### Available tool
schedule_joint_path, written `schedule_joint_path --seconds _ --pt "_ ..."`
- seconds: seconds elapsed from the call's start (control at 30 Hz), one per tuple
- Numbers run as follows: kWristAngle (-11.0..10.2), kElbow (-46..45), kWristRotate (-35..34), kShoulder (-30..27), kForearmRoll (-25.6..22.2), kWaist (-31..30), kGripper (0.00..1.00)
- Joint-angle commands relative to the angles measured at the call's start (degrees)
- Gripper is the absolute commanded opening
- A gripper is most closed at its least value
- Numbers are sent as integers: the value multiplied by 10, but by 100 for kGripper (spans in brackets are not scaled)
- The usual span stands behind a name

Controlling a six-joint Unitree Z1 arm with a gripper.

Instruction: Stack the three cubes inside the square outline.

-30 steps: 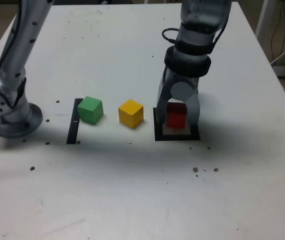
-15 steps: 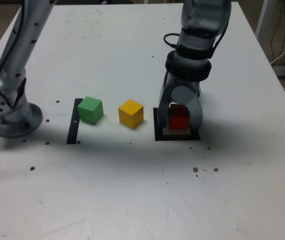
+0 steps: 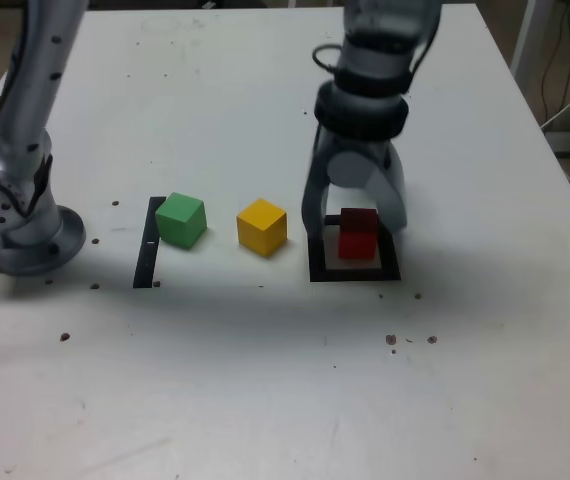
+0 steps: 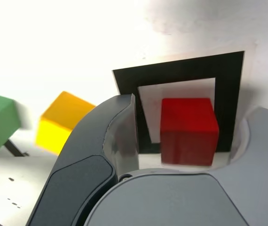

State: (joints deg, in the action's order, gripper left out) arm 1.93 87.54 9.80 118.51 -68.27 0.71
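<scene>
**Red cube down in outline, jaws wide apart**

Exterior view: gripper [image 3: 356, 222] hangs over the outline [image 3: 354, 271], fingers spread, straddling the red cube [image 3: 358, 233] with clear gaps either side. Red cube rests on the white centre, inside the frame, nothing holding it. Yellow cube [image 3: 262, 226] sits just off the outline toward this view's left; green cube [image 3: 181, 219] further left, beside a black strip [image 3: 148, 243]. Table [image 3: 265, 380] speckled with small dark marks.

Wrist view: red cube [image 4: 188, 130] square between the fingers [image 4: 124, 127], touching neither. Outline [image 4: 181, 70] frames it on all visible sides. Yellow [image 4: 61, 122] and green [image 4: 0, 118] blurred at the edge.

Risks, as judged: a finger clipping the red cube on a slanted lift would nudge it onto the black border. Yellow sits close to the near finger; a low sideways sweep could knock it.
</scene>
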Motion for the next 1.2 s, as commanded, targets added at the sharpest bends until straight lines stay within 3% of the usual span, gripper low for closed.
schedule_joint_path --seconds 0.0,0.3,0.6,1.17 --pt "-8 -3 -3 -21 -10 1 99" --pt "-31 -38 -10 -75 -27 1 99" --pt "-37 -115 -9 -133 -18 1 99" --pt "-45 -148 34 -143 -2 1 99"
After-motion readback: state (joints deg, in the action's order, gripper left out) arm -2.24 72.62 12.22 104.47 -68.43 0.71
